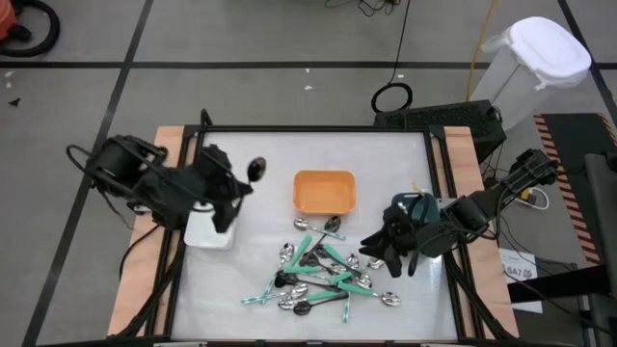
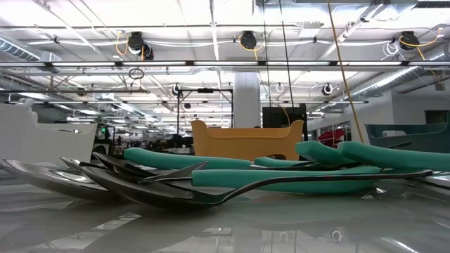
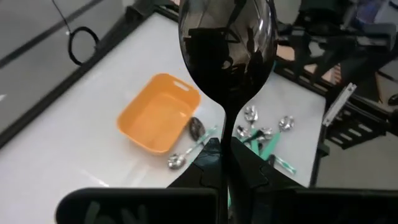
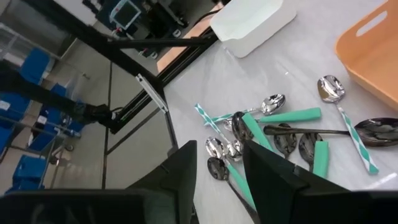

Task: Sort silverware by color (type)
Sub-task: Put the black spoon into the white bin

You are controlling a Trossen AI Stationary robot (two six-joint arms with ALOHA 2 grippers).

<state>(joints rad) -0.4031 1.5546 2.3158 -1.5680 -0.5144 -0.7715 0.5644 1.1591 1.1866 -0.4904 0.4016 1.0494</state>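
The left pincer [image 1: 231, 198] is up off the worktop [image 1: 251, 280] near its left edge, pressed together on the handle of a black spoon [image 1: 255, 170], bowl pointing toward the far edge. Right beside it sits the white bin [image 1: 205, 231], and the orange bin [image 1: 324, 191] is out in the middle.

Over by the right edge, the right pincer [image 1: 378, 243] hovers high with its fingers [image 4: 270, 171] spread, nothing between them, right at the fringe of the silverware pile [image 1: 323, 275]. That heap of teal-handled and black pieces lies toward the near edge, all tangled together.

The step, as I read it, is dropping that black spoon into its bin. To do it cleanly, the left arm should bring the spoon fully over the chosen bin, lower it inside the walls, then let go, so it doesn't bounce out. The right arm would do well to pick a piece lying on top, clear of crossed handles.
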